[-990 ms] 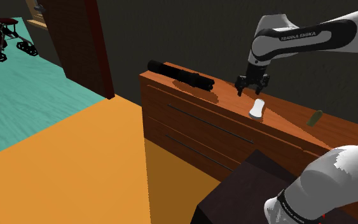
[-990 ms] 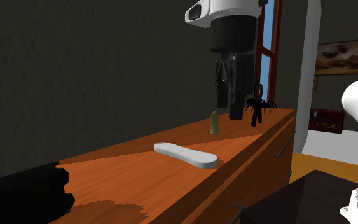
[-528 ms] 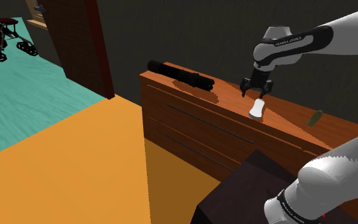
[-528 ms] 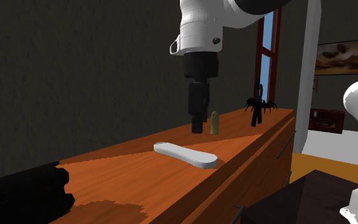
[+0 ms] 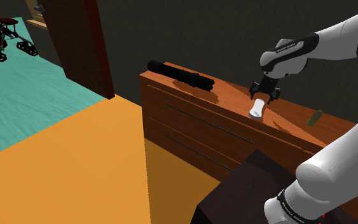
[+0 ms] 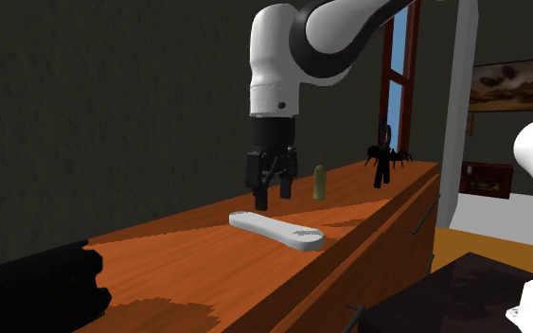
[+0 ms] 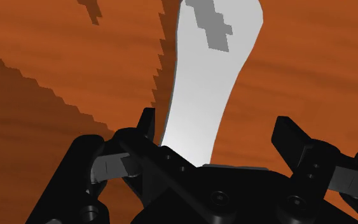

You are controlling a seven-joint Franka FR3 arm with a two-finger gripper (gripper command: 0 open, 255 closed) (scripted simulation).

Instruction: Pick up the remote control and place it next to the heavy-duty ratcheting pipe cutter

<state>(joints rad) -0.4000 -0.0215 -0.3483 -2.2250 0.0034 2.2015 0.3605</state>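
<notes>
1. Step in hand: the reach for the pick-up. The end effector (image 6: 273,196) hangs just above the white remote (image 6: 278,230), over the end nearer the wall.
2. Its fingers stand apart, one on each side of the remote's narrow end in the wrist view. Nothing is clamped.
3. The remote lies flat on the brown wooden table (image 5: 285,124), close to the front edge.
4. Next move, as I judge it: go straight down, close across the narrow width, then lift. The grip sits off-centre, so the long body may tilt.
5. Two black things could be the goal: a long black tool (image 5: 180,76) at the shoulder view's left end, and a black legged thing (image 6: 384,156) at the far end in the second exterior view. I cannot tell which is the cutter.
6. The table has drawers and stands against a dark wall. In front lies an orange floor (image 5: 75,159), with a teal floor (image 5: 18,95) beyond.
</notes>
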